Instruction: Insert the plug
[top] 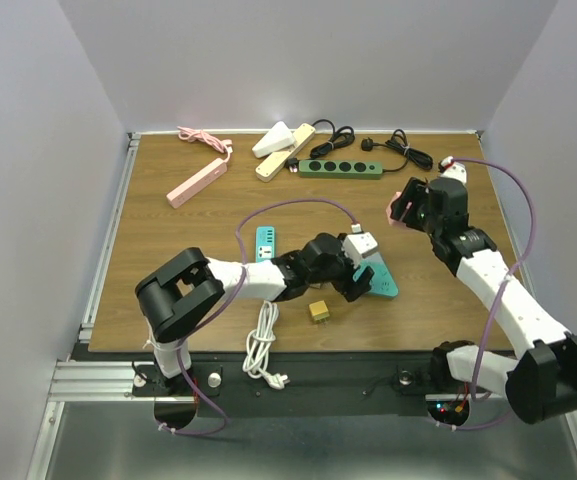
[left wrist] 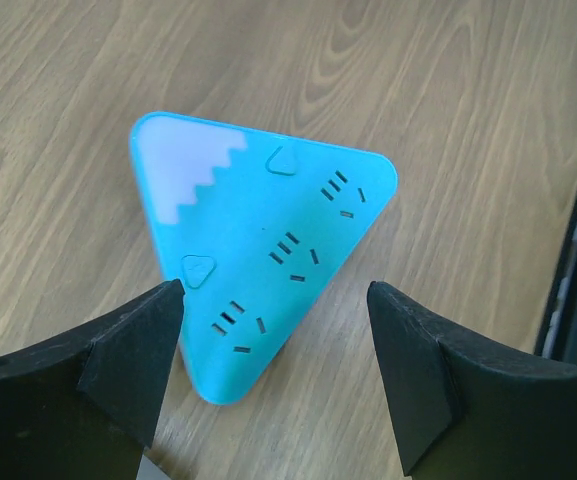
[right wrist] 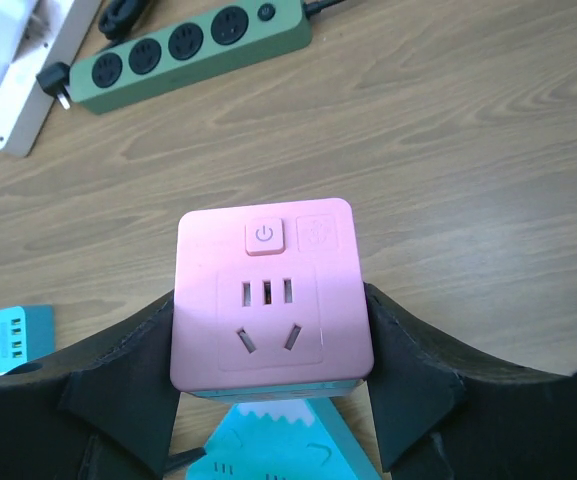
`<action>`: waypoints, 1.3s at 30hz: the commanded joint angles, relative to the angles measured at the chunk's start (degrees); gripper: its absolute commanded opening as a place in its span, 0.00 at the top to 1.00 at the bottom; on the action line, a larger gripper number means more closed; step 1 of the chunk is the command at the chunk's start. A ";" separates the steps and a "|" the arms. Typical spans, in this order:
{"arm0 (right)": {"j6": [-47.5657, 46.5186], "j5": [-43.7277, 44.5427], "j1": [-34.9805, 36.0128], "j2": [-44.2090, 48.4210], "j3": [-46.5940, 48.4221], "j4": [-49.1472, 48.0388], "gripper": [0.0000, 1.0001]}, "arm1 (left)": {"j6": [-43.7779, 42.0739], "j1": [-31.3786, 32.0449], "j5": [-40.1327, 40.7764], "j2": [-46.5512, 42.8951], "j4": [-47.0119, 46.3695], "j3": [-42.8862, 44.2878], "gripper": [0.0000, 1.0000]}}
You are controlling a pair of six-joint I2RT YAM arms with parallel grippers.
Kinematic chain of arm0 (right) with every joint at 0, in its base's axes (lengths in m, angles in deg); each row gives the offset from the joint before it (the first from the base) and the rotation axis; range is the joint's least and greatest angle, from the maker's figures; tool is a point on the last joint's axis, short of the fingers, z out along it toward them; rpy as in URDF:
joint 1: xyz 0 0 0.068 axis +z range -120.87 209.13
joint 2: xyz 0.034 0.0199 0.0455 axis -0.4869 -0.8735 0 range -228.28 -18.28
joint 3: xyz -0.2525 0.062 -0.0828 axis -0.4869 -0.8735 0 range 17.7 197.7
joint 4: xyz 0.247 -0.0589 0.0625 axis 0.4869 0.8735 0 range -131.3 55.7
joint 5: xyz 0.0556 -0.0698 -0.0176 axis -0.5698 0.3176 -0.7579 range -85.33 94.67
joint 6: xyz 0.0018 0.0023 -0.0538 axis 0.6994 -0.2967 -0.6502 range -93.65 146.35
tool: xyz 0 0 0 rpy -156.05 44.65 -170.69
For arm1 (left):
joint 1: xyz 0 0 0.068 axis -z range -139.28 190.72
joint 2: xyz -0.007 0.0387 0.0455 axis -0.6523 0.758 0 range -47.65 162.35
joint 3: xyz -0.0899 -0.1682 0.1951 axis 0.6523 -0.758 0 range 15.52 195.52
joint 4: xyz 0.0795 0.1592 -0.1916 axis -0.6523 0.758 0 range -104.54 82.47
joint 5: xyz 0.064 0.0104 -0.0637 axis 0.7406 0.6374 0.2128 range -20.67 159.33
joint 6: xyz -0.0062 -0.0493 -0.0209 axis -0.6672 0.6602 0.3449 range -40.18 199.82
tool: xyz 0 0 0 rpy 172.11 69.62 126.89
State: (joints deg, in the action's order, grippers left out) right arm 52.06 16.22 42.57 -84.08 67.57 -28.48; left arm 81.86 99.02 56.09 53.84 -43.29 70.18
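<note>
The plug is not yet in: the right gripper [right wrist: 273, 305] pinches the pink square plastic plug-in adapter [right wrist: 264, 262] near the teal triangular plastic power strip [left wrist: 258, 230], which lies with 3 free sockets between the spread jaws of the left gripper [left wrist: 274, 298].

One sign reads clearly in the right wrist view: a power symbol, a circle with a stroke, on the small button [right wrist: 264, 236] atop the pink socket cube [right wrist: 268, 320] at centre frame. The square pad [right wrist: 316, 234] beside it carries a faint emblem, too pale to read. On the teal triangular strip [left wrist: 268, 250], mid-frame in the left wrist view, there are two raised triangle marks and no legible lettering.
</note>
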 commanded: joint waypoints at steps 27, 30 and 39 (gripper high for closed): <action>-1.89 5.06 -0.34 11.40 5.94 9.33 1.00 | -19.45 10.51 17.37 9.43 -1.66 8.63 0.12; -2.07 5.41 -0.34 11.31 6.03 9.51 1.00 | -19.36 10.51 16.49 9.60 -2.01 9.06 0.12; -1.90 5.06 -0.34 11.92 4.89 9.59 0.99 | -17.17 9.55 19.12 15.04 -0.69 14.95 0.12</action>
State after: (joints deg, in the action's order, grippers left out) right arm 50.58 20.37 42.57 -73.61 70.47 -17.20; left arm 63.02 109.23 74.37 67.78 -43.62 82.42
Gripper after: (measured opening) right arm 0.685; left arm 0.880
